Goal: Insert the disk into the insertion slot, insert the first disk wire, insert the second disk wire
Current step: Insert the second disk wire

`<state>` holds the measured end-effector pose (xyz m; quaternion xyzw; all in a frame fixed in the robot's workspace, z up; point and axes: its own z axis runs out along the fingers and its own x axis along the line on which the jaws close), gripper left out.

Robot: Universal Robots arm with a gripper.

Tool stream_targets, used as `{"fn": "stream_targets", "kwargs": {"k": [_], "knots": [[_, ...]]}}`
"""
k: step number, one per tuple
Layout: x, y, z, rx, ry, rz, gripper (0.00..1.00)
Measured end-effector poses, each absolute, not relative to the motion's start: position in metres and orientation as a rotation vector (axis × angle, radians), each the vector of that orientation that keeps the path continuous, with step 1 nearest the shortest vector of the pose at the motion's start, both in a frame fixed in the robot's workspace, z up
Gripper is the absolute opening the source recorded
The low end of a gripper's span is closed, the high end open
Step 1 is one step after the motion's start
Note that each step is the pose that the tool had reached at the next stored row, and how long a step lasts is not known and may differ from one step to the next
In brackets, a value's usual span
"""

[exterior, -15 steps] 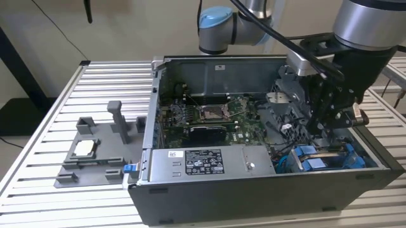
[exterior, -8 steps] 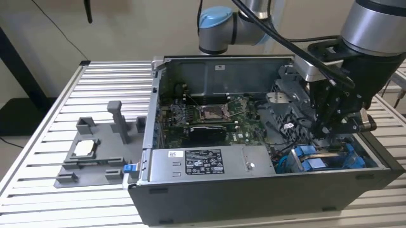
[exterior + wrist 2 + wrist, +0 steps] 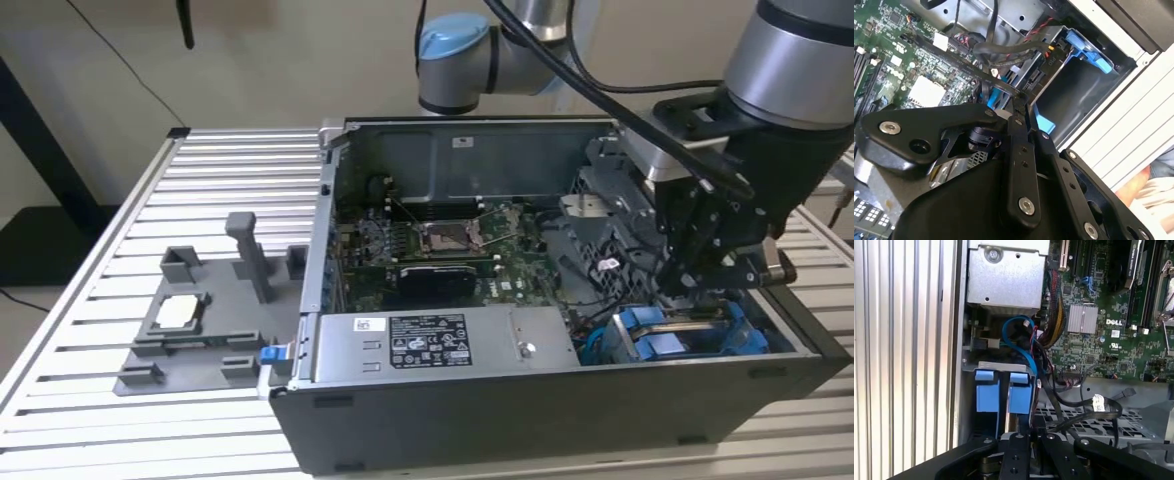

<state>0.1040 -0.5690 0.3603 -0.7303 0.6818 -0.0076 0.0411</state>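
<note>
Gripper [image 3: 1021,106]: low inside the open computer case [image 3: 534,420], at the case's near corner on the exterior view's right, jaws narrow and all but together, black wires [image 3: 999,50] crossing close to the tips; whether one is pinched cannot be told. Disk [image 3: 988,390]: judged seated in the insertion slot [image 3: 1004,365], its blue carrier tabs showing at the slot's mouth, near the jaws. Handling note: the wire work probably calls for a plug held square to its socket, a straight gentle push, and slack kept clear of the motherboard [image 3: 1094,350].
</note>
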Motion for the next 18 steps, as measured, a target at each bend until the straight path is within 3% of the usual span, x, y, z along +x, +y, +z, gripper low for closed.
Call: {"fn": "stream_targets", "kwargs": {"k": [9,18], "knots": [[0.106,-0.578,0.355,-2.193,2.06,0.047,0.15],[0.11,-0.585,0.35,-2.169,2.059,0.071,0.15]]}}
